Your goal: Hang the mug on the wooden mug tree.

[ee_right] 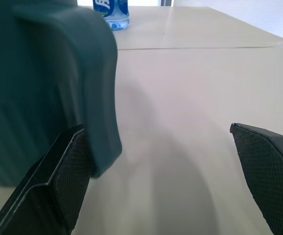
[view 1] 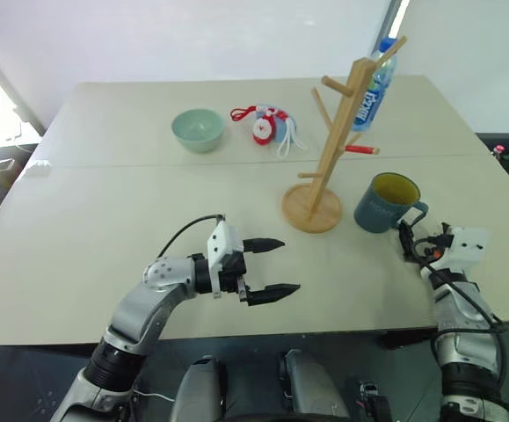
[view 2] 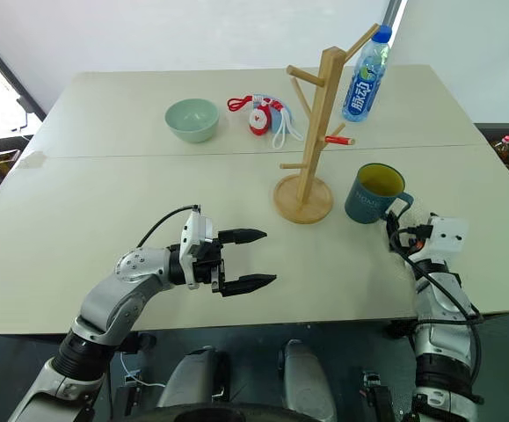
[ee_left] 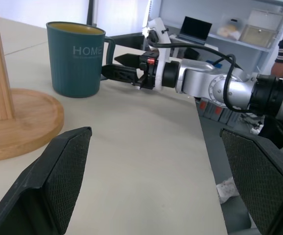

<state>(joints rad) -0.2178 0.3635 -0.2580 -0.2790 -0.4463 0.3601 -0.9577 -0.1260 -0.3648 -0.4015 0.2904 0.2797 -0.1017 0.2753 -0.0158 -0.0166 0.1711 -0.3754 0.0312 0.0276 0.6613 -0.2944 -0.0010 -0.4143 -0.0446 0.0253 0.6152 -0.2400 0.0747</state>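
The dark teal mug (view 1: 384, 205) with a yellow inside stands upright on the table, its handle (view 1: 418, 212) turned toward my right arm. The wooden mug tree (view 1: 339, 134) rises from its round base (view 1: 312, 210) just left of the mug, all its pegs bare. My right gripper (view 1: 410, 237) lies level at the mug's handle side, open. In the right wrist view the handle (ee_right: 103, 103) sits just inside one finger (ee_right: 65, 176). My left gripper (view 1: 287, 265) hovers open and empty in front of the tree, pointing toward the mug (ee_left: 75, 58).
A pale green bowl (view 1: 198, 129) and a red and white trinket with cords (view 1: 267, 125) lie behind the tree. A blue-labelled bottle (view 2: 365, 77) stands at the back right. The table's near edge (view 1: 324, 330) runs below both arms.
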